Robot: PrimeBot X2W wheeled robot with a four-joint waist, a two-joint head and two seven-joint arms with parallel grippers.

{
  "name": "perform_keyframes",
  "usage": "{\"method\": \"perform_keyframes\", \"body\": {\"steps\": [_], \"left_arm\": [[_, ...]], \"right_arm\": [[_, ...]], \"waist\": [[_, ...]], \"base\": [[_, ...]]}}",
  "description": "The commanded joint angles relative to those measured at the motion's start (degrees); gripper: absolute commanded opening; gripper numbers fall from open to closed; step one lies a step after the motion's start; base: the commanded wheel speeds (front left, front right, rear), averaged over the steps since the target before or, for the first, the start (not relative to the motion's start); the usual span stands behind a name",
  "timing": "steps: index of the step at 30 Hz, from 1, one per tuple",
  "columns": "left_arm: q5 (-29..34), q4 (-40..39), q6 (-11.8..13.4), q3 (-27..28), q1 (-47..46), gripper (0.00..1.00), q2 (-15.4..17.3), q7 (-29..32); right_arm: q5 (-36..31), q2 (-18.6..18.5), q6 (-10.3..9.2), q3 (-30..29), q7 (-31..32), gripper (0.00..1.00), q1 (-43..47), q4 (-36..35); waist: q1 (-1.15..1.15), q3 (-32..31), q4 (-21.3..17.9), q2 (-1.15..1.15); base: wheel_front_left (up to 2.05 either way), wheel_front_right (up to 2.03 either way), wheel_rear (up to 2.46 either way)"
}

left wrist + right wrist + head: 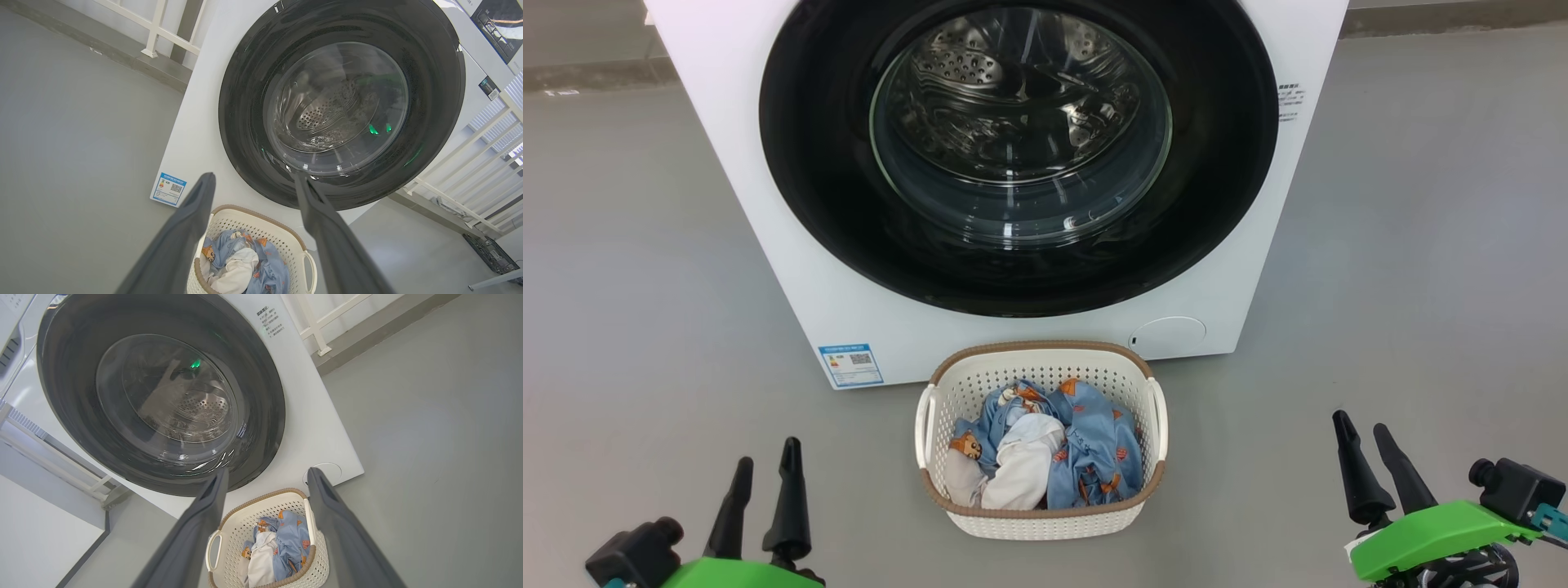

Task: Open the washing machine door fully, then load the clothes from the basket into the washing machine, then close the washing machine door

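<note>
Sitting between the spread left gripper (767, 452) and spread right gripper (1360, 421), the basket (1045, 348) of clothes (1086, 445).

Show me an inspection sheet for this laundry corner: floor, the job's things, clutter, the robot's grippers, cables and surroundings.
Surface: plain grey floor.
Washing machine: white front-loader with a blue sticker and a round flap low on its front.
Washing machine door: shut, with the steel drum visible through the glass.
Basket: on the floor just in front of the machine.
Clothes: inside the basket, printed blue fabric with a white garment.
Clutter: nothing seen.
Left gripper: open, holding nothing, apart from the basket.
Right gripper: open, holding nothing, apart from the basket.
Cables: one at the right gripper's mount.
Surroundings: white railing beside the machine.
</note>
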Motion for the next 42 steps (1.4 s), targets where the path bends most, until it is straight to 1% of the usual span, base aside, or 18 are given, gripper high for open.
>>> {"method": "perform_keyframes", "body": {"steps": [1, 31, 39, 42], "left_arm": [[1.59, -1.10, -0.41, 1.02, -2.77, 1.00, 1.16, -0.86], [21.83, 3.01, -0.58, -0.81, -4.09, 1.00, 1.36, -6.07], [25.84, 5.49, -0.48, -0.66, -4.63, 1.00, 1.34, -7.25], [25.77, 6.42, -0.37, -0.52, -4.93, 1.00, 1.27, -7.26]], "right_arm": [[-1.59, -0.83, 0.07, 1.30, -0.85, 1.00, -2.26, -1.09], [-22.35, -1.81, 0.09, 3.95, -6.04, 1.00, -4.22, 2.40], [-26.52, -2.02, 0.10, 4.54, -7.21, 1.00, -4.53, 3.03], [-26.55, -1.95, 0.10, 4.42, -7.22, 1.00, -4.47, 3.12]], "waist": [[0.00, 0.01, -0.01, 0.00], [0.00, -0.53, -0.31, 0.00], [0.00, -0.68, -0.51, 0.00], [0.00, -0.73, -0.54, 0.00]], "base": [[0.00, 0.00, 0.00], [0.00, 0.00, 0.00], [0.00, 0.00, 0.00], [0.00, 0.00, 0.00]]}}
